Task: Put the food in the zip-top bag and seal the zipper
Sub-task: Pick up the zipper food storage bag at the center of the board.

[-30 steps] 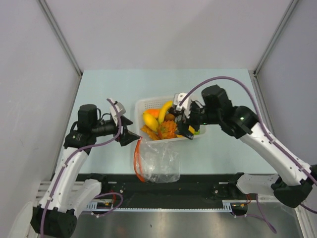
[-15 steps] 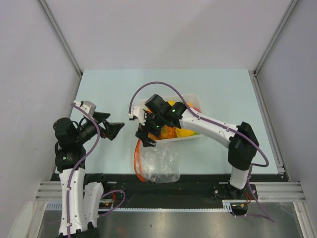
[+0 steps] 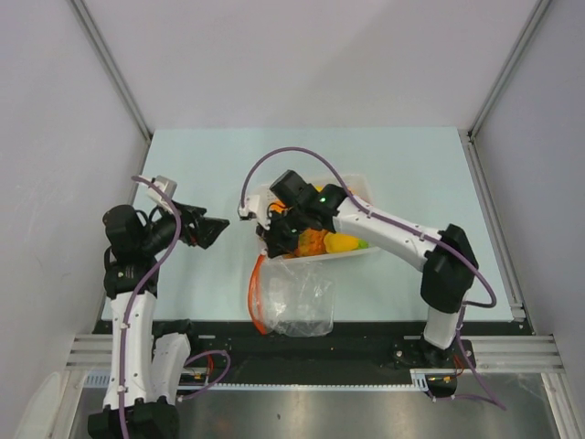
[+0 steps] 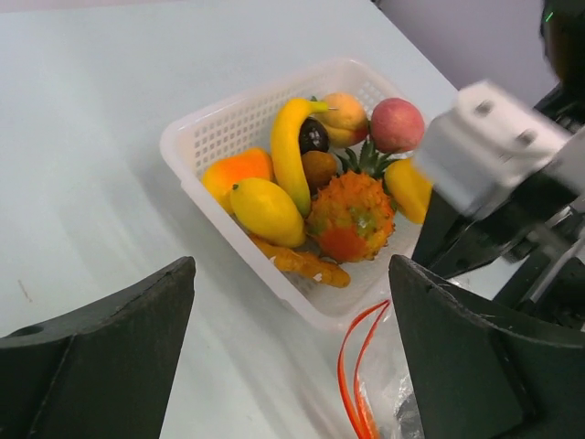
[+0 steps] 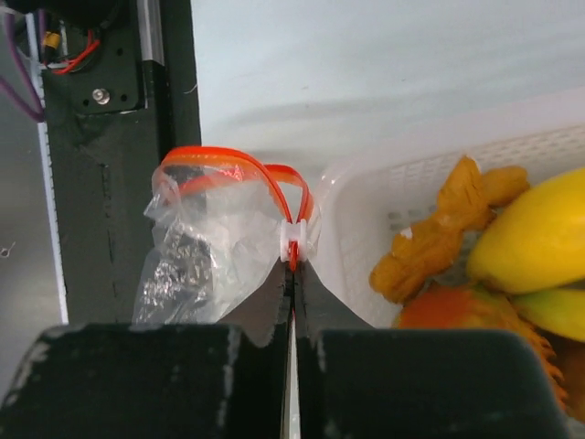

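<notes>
White perforated plastic forms the basket (image 4: 196, 137) at the centre of the left wrist view, and every piece of food we see lies in it. A banana (image 4: 288, 151) leans over a yellow lemon-shaped fruit (image 4: 267, 210), with an orange piece (image 4: 236, 171) against the left wall. A pink peach (image 4: 397, 123) and a paler one (image 4: 345, 112) sit in the upper right corner, and a dark purple fruit (image 4: 313, 135) is just beside the banana. The spiky orange pineapple (image 4: 352, 217), green leaves up, fills the middle. A twisted orange piece (image 4: 297, 262) rests along the lower wall.

In the top view the zip-top bag (image 3: 294, 297) lies just below the basket, its lower end over the black rail (image 3: 366, 338). Its zipper (image 3: 253, 288) curves down the bag's left side. In the right wrist view we see the right gripper (image 5: 292, 274) with its fingers pressed together on the zipper, right at the white slider (image 5: 291, 236), near the basket's corner. The left gripper (image 3: 212, 230) hangs left of the basket, apart from it, jaws spread wide with nothing between them.
</notes>
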`<state>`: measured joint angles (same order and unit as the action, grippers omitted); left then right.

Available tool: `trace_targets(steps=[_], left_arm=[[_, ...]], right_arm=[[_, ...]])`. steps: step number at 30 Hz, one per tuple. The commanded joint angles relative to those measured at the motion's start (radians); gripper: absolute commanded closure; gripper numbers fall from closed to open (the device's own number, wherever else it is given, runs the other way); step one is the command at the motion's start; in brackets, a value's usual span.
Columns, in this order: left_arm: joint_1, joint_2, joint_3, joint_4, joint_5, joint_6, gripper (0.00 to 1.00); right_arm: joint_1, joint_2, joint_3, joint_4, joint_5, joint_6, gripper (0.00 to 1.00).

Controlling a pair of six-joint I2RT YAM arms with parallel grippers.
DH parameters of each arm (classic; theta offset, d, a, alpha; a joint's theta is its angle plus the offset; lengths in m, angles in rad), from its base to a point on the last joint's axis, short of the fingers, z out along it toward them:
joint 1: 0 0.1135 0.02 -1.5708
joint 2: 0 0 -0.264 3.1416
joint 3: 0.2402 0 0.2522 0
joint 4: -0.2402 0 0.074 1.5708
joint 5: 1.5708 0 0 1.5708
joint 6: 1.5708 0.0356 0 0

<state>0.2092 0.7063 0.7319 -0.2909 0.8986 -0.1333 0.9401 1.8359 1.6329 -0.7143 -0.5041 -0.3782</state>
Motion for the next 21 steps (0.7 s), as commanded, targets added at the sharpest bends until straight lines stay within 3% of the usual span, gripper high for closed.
trace_targets(steps=[1, 5, 9, 16, 21], left_arm=[[-0.005, -0.021, 0.014, 0.052, 0.108, 0.037, 0.1], [-0.062, -0.027, 0.011, 0.035, 0.147, 0.118, 0.09], [-0.193, -0.027, 0.018, 0.03, 0.149, 0.182, 0.11], [-0.336, -0.013, 0.069, -0.06, 0.168, 0.239, 0.18], [-0.507, -0.005, 0.055, -0.038, 0.042, 0.183, 0.22]], right_arm=[[-0.038, -0.232, -0.004, -0.025, -0.091, -0.076, 1.0], [-0.06, -0.45, -0.126, 0.045, -0.067, -0.194, 1.0], [-0.057, -0.656, -0.229, 0.094, -0.007, -0.281, 1.0], [-0.009, -0.799, -0.311, 0.116, 0.122, -0.378, 1.0], [0.003, -0.825, -0.327, 0.124, 0.159, -0.398, 1.0]])
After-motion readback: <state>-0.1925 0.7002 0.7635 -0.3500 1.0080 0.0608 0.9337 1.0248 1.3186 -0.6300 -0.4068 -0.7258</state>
